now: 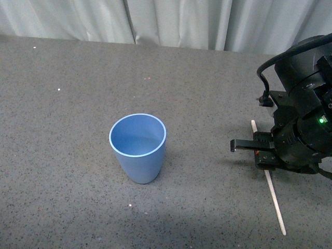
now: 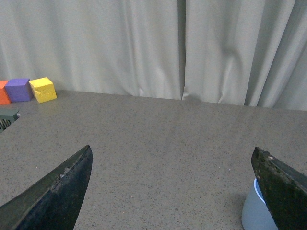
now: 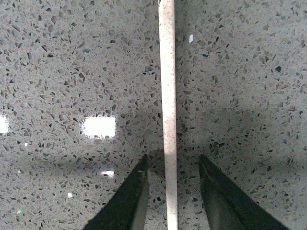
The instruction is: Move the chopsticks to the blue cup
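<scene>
The blue cup (image 1: pixel 138 147) stands upright and empty in the middle of the grey speckled table. Its edge also shows in the left wrist view (image 2: pixel 253 214). The chopstick (image 1: pixel 275 196) lies flat at the right, running from far to near. My right gripper (image 1: pixel 262 155) is down over its middle, partly closed. In the right wrist view the chopstick (image 3: pixel 168 110) lies between the two fingers, with a gap on each side, and my right gripper (image 3: pixel 172 165) straddles it. My left gripper (image 2: pixel 172 155) is open and empty, held above the table beside the cup.
A pale curtain (image 1: pixel 171 21) hangs along the table's far edge. Orange, purple and yellow blocks (image 2: pixel 42 89) sit at the back of the table in the left wrist view. The right arm's black body (image 1: pixel 306 109) hides part of the chopstick.
</scene>
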`<action>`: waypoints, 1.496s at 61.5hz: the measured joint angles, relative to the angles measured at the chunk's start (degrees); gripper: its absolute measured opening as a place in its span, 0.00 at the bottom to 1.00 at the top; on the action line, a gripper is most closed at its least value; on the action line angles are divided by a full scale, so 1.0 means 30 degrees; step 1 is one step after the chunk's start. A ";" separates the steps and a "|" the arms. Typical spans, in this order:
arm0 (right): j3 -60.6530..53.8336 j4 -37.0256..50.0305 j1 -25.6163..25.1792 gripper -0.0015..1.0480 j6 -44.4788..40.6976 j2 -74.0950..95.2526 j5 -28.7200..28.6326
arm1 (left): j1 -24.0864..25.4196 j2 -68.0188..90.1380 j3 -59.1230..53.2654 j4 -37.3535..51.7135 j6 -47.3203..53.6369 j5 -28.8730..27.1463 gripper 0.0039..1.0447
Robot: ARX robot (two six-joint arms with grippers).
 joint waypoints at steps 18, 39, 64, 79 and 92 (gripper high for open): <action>-0.0794 0.1005 -0.0204 0.01 0.0058 -0.0619 -0.0546 | 0.0000 0.0000 0.0000 0.0000 -0.0007 0.0000 0.94; -0.3927 0.8976 0.0743 0.01 -0.1479 -0.5450 -0.1086 | 0.0000 0.0000 0.0000 0.0000 0.0000 0.0000 0.94; -0.4874 2.0735 0.4146 0.01 -0.4532 -0.7424 -0.6994 | 0.0000 0.0000 0.0000 0.0000 0.0000 0.0000 0.94; -0.3104 2.1274 0.5741 0.01 -0.4874 -0.3854 -0.8961 | 0.0000 0.0000 0.0000 0.0000 -0.0007 0.0000 0.94; -0.2827 2.1485 0.6011 0.01 -0.5231 -0.2579 -0.9041 | 0.0000 0.0000 0.0000 0.0000 0.0000 0.0000 0.94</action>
